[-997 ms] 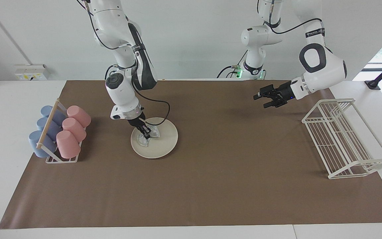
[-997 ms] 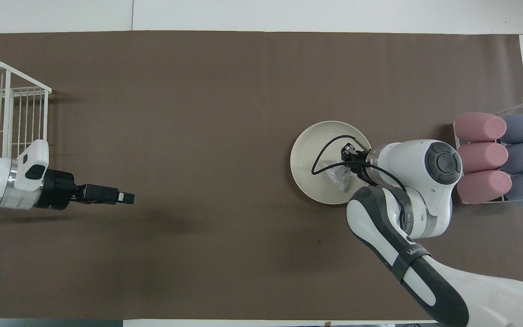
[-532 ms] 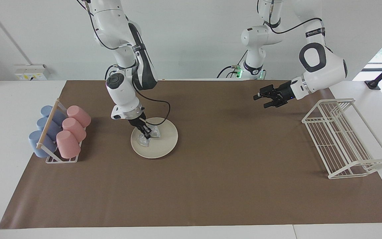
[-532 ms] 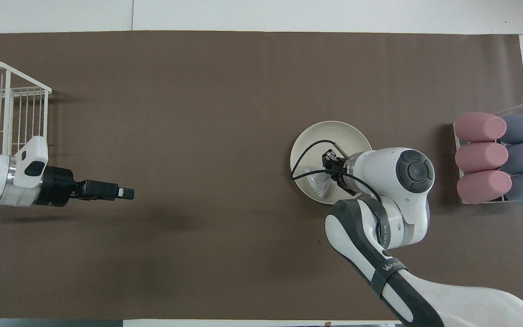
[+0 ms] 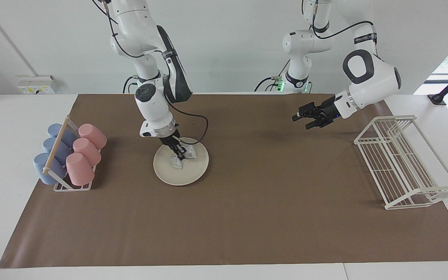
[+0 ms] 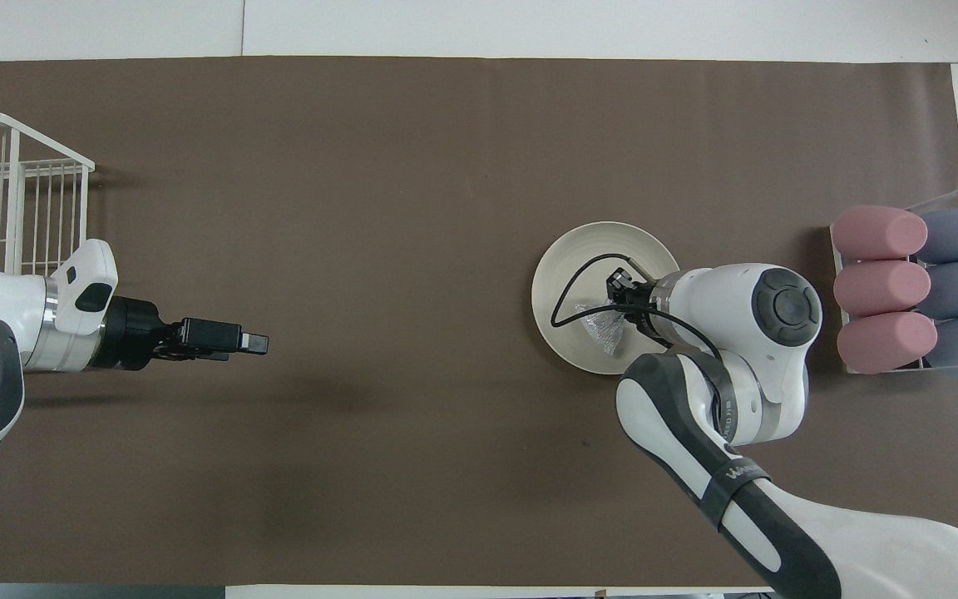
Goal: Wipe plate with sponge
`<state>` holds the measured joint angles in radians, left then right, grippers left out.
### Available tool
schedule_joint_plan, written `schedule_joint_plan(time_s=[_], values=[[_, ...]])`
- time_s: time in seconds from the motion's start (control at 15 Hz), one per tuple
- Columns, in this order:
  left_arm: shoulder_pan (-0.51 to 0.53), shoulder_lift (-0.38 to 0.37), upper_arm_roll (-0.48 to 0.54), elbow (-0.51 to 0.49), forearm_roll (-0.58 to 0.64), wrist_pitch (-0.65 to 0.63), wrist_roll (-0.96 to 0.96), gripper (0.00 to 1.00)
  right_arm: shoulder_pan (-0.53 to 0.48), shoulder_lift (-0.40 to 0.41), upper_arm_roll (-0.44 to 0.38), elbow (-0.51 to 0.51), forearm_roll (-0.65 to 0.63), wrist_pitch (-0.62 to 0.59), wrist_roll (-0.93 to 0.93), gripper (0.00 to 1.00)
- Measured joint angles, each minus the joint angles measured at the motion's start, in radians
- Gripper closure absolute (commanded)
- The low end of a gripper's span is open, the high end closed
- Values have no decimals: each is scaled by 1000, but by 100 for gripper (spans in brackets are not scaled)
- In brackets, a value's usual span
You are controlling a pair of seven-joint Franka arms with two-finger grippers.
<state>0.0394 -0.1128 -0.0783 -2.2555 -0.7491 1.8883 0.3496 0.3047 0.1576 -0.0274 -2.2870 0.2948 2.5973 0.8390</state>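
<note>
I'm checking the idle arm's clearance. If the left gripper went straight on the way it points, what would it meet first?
Probably the mat: the left gripper hangs open over bare brown mat, pointing steeply down and toward the right arm's end. The plate lies roughly ahead, but farther off, so the gripper likely lands short of it.

Bare brown mat [image 5: 247, 202] mid-table, cup rack [image 5: 70, 155] beside plate [image 5: 193, 171] (close), wire rack [image 5: 403, 163] at the left arm's end

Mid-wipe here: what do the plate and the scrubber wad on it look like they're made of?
The round cream-white plate looks like glazed ceramic or melamine: a smooth, even, matte-to-satin surface with a shallow rim; the look cannot separate the two. The small silvery-grey wrinkly scrubber wad, pinched against the plate by the right gripper, looks like metallic or foil-like mesh: it glints and creases sharply.
</note>
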Motion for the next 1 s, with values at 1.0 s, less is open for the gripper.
schedule_joint_plan(time_s=[1.0], values=[[0,0,2,1,0,13,-4,0,156,2,3,-4,0,23,261,100]])
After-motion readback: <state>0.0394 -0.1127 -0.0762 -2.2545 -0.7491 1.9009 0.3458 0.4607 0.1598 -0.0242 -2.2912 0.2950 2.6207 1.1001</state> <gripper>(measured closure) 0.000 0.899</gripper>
